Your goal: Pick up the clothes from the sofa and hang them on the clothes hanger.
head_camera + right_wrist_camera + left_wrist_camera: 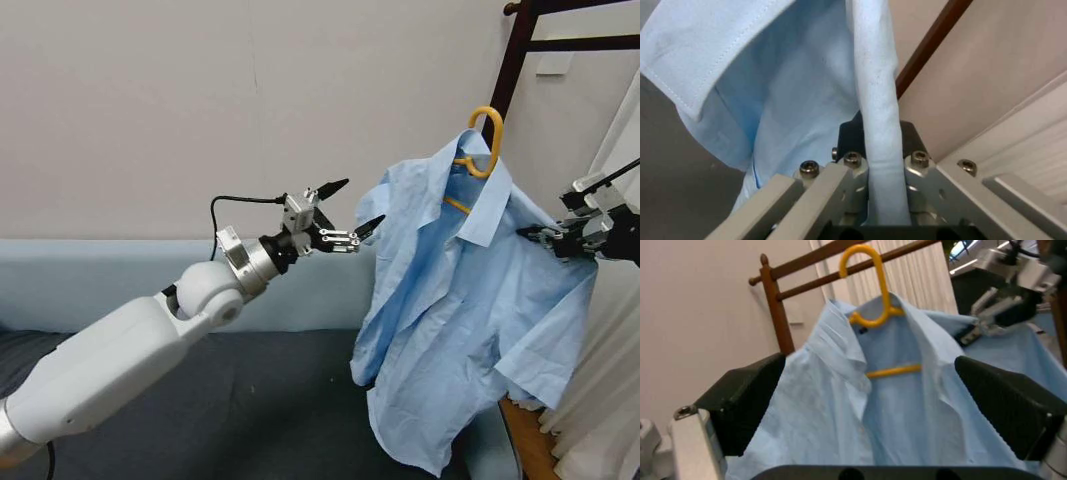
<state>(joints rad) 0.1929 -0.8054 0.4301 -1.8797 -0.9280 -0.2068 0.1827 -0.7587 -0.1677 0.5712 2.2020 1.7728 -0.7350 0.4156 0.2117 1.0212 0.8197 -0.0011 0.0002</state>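
The shirt [450, 300], on its yellow hanger [482, 140], is hanging above the sofa [250, 400] beside the wooden rack [515, 60], its hook seemingly not yet over a rail. The right gripper [540, 238] is pinching one shoulder to carry it, while the left gripper [352, 208] is moving, spread, beside the other. In the left wrist view, the parted jaws are framing the collar. In the right wrist view, a fabric fold is being clamped tight.
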